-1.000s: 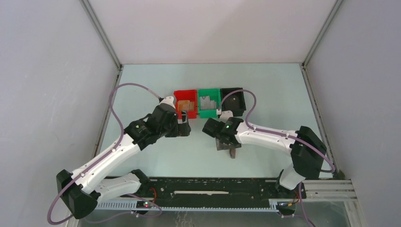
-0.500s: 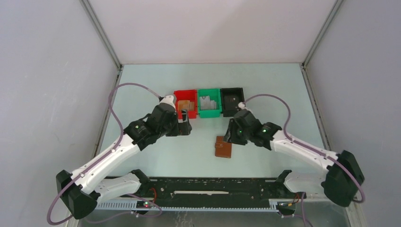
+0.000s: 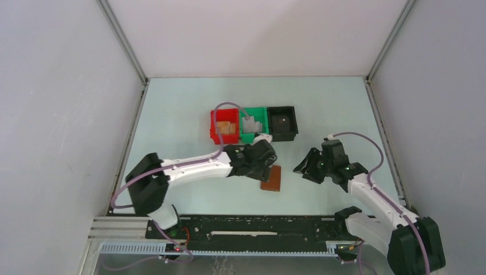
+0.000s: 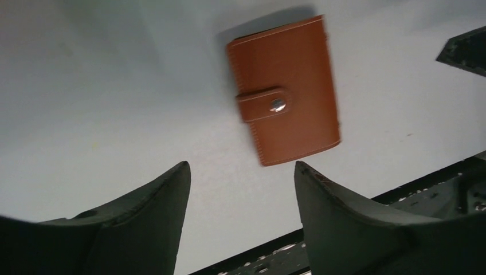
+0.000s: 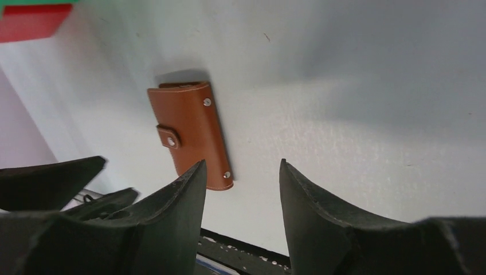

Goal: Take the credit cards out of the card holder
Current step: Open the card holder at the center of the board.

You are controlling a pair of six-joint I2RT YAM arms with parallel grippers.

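Closed card holder between left gripper and right gripper, bins beyond

Card holder: smooth brown leather (shiny metal snap); table matt.
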